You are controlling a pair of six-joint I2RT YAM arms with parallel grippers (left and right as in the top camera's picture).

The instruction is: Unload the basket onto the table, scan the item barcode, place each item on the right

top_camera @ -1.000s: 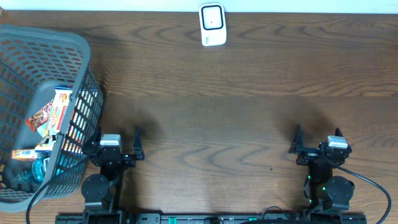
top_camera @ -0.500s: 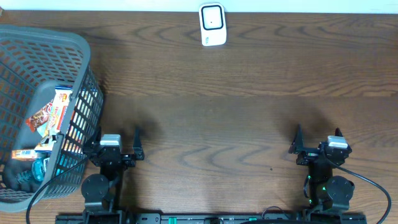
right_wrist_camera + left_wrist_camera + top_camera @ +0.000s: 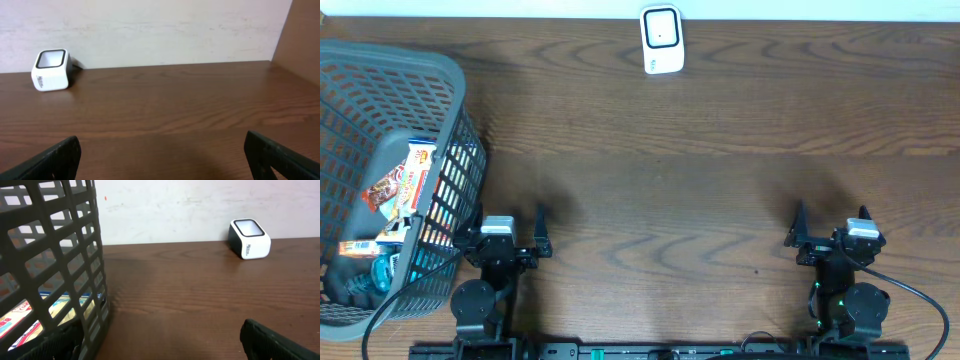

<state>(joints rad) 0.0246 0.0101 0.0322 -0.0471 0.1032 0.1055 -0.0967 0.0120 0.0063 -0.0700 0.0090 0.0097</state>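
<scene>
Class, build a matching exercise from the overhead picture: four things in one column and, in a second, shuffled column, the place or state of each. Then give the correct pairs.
Column one
1. barcode scanner
2. basket
3. snack packets
4. right end effector

Column two
A. lying inside the basket
B. white, at the far edge of the table
C. near right, jaws open, holding nothing
D. grey mesh, on the left side of the table

Pairs: 1-B, 2-D, 3-A, 4-C
</scene>
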